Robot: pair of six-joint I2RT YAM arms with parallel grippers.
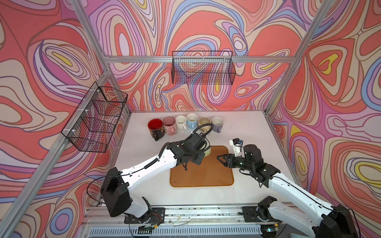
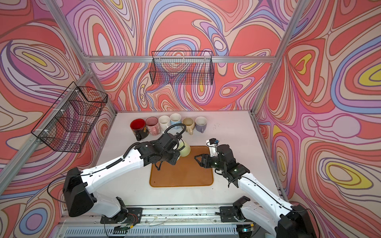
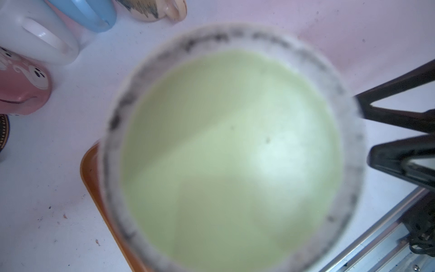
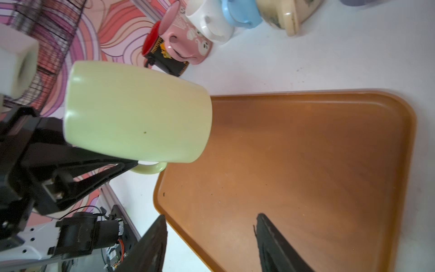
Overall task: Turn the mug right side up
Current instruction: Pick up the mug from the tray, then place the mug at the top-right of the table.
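Observation:
A pale green mug (image 1: 207, 151) (image 2: 185, 150) hangs upside down, slightly tilted, over the middle of the far side of the orange tray (image 1: 202, 177). In the right wrist view the mug (image 4: 136, 113) has its base up and its mouth just above the tray (image 4: 306, 164). My left gripper (image 4: 128, 166) is shut on the mug's handle (image 4: 150, 168). The mug's blurred base (image 3: 230, 146) fills the left wrist view, hiding the left jaws there. My right gripper (image 1: 219, 157) (image 4: 211, 215) stands open and holds nothing, over the tray's far right part, a little to the right of the mug.
A row of upright mugs stands at the back of the table: red-and-black (image 1: 155, 125), pink (image 1: 169, 124), white (image 1: 181, 122), blue (image 1: 192, 120), beige (image 1: 204, 123), lavender (image 1: 217, 123). Wire baskets hang on the back wall (image 1: 203, 68) and the left wall (image 1: 97, 117).

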